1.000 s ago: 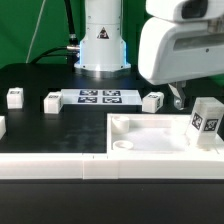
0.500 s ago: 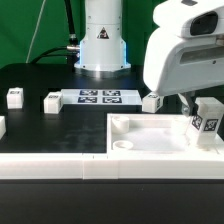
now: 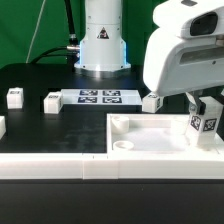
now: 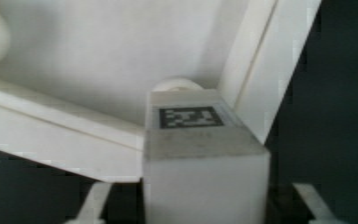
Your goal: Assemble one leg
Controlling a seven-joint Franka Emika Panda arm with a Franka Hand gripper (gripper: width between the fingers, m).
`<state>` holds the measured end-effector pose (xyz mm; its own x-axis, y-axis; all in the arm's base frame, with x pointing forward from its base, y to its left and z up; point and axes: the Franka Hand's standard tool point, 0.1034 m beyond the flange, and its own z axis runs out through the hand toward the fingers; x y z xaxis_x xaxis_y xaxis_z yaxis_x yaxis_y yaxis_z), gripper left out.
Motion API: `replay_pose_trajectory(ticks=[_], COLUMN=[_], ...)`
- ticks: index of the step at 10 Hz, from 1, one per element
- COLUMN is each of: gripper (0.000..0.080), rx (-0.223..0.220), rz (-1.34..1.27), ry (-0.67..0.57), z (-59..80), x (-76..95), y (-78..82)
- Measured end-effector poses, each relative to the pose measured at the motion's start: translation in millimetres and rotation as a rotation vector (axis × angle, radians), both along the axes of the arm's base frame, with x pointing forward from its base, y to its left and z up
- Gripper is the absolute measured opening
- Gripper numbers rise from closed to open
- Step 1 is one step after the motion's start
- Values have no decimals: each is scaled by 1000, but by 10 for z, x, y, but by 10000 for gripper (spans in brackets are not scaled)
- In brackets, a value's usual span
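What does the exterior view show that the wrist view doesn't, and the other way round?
Exterior view only: the marker board, three loose legs on the black table, and the arm's base. Wrist view only: a close look along the leg between the jaws. Both: that tagged leg and the white panel.

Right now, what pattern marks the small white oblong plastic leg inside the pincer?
A black-and-white square marker tag on the leg; clearest in wrist view.
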<state>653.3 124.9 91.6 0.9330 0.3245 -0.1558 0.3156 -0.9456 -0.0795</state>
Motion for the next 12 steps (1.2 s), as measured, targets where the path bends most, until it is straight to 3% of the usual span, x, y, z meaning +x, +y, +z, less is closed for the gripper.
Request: replay_pose_trajectory(ticks=[2, 8, 12], gripper=[291, 292, 292], rx=[-5, -44, -102], rz=[-72, -688, -1117], ry=[-11, -48, -39], z=[-4, -6, -8], x=[15, 13, 3], y=[-15, -79, -102])
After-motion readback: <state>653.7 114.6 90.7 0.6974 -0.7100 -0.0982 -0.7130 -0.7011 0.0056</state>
